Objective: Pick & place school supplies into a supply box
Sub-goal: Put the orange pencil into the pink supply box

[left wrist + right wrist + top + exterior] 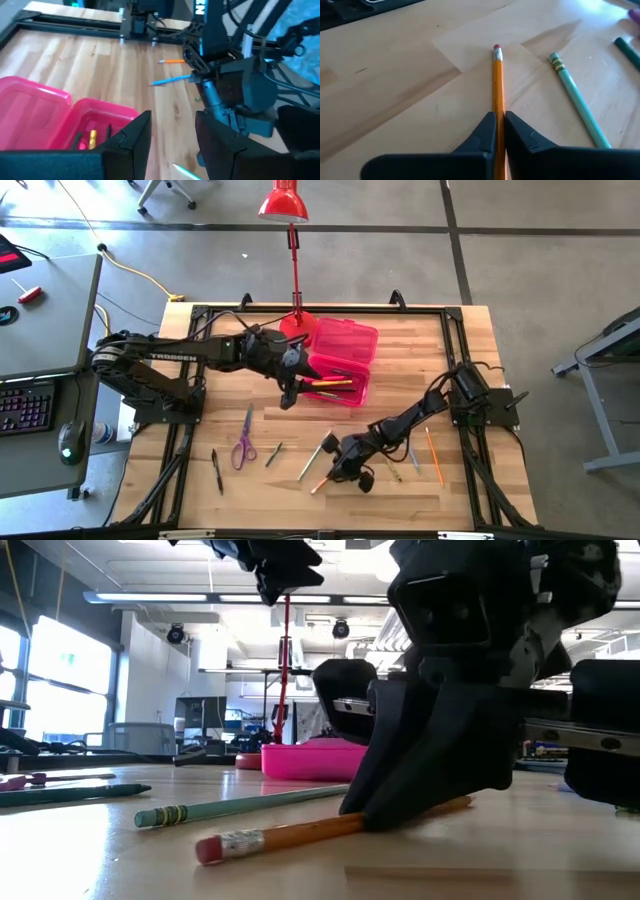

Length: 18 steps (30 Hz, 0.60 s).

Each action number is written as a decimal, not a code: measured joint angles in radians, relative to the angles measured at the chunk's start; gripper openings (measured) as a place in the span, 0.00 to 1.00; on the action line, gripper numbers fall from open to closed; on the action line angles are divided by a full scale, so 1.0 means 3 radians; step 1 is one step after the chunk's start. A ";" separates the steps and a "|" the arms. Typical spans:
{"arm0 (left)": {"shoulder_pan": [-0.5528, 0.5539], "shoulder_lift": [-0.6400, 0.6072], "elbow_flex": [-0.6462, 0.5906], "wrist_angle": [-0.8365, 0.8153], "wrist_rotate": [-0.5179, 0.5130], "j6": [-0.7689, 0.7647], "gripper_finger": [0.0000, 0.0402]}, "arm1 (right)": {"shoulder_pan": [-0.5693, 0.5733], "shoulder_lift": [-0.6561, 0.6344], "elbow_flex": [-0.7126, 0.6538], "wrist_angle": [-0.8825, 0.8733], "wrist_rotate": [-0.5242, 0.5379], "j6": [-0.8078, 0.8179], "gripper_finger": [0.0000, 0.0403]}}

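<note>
Orange pencil (pixel 497 80) flat on the table (pixel 450 340), front centre, pinched between the fingers of the right gripper (pixel 499 131), eraser end pointing away. Teal pencil (pixel 577 102) just beside it. Pink box (pixel 340 360) open near the lamp (pixel 289 240), pens inside. Left gripper (pixel 291 392) above the box's left edge, fingers spread. Purple scissors (pixel 243 442) front left.

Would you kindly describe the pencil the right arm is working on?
Find the right gripper near the wooden table's front edge. Closed on it lies an orange pencil with a pink eraser; its neighbour, the green pencil, lies free alongside.
</note>
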 joint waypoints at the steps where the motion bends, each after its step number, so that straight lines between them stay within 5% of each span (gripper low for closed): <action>1: -0.0026 0.0000 0.0000 -0.0002 0.0007 -0.0007 0.46 | 0.0030 -0.0013 -0.0002 0.0026 0.0090 0.0001 0.02; 11: -0.0311 -0.0183 0.0001 -0.0215 -0.0074 -0.0331 0.46 | 0.0193 -0.0834 -0.0008 -0.0449 0.1235 -0.0087 0.02; 18: -0.0692 -0.0496 0.0004 -0.0395 -0.0524 -0.0448 0.46 | 0.0052 -0.1536 -0.0008 -0.1173 0.2488 -0.0062 0.01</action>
